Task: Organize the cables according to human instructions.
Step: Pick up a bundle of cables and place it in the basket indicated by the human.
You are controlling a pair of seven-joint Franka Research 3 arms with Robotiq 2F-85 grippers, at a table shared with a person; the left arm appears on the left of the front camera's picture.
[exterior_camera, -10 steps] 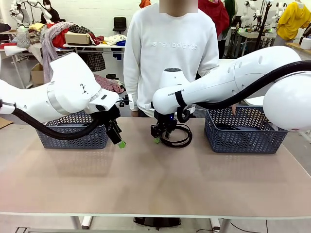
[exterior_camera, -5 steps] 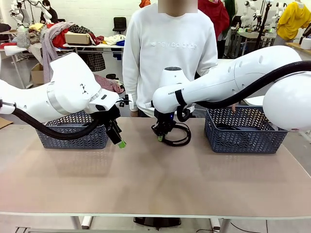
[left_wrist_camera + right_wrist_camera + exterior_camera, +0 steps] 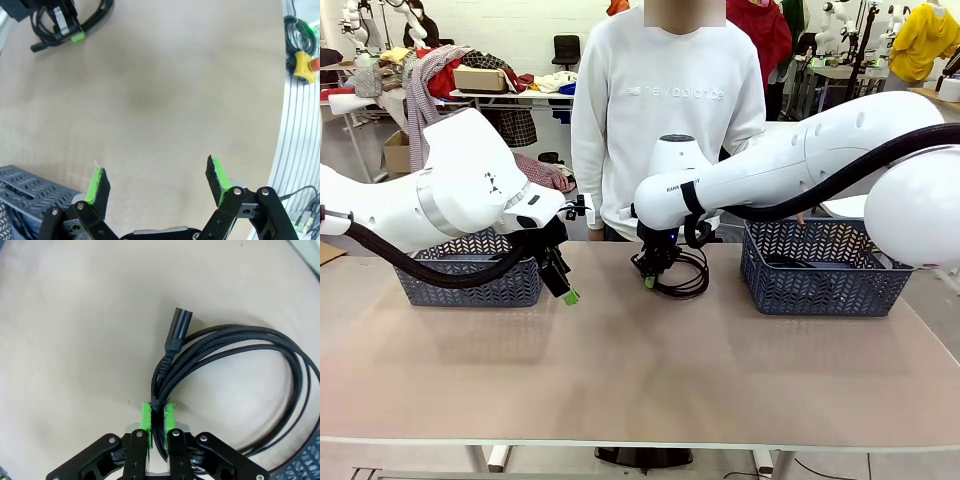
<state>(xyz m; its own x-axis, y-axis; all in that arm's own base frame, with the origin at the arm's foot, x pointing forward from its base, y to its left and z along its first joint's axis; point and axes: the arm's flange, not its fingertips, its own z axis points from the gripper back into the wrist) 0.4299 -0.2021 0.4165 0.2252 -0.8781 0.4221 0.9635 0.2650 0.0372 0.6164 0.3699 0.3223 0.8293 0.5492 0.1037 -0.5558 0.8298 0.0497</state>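
A coiled black cable (image 3: 682, 276) lies on the far middle of the table, in front of the person. My right gripper (image 3: 649, 279) is shut on it. In the right wrist view the green pads (image 3: 146, 418) pinch the bundled strands of the cable (image 3: 235, 352), and a black plug (image 3: 179, 327) sticks out past them. My left gripper (image 3: 568, 295) hovers open beside the left basket (image 3: 470, 282); its fingers (image 3: 97, 184) have nothing between them. The left wrist view shows the held cable (image 3: 50, 40) far off at the top left. Another cable (image 3: 800, 264) lies in the right basket (image 3: 815, 272).
Two dark blue mesh baskets stand at the far left and far right of the table. The person stands at the far edge, a hand (image 3: 803, 222) over the right basket. A yellow box with a red stop button (image 3: 304, 65) sits past the table's edge.
My right gripper has just closed on the coiled cable. The left arm has not moved.
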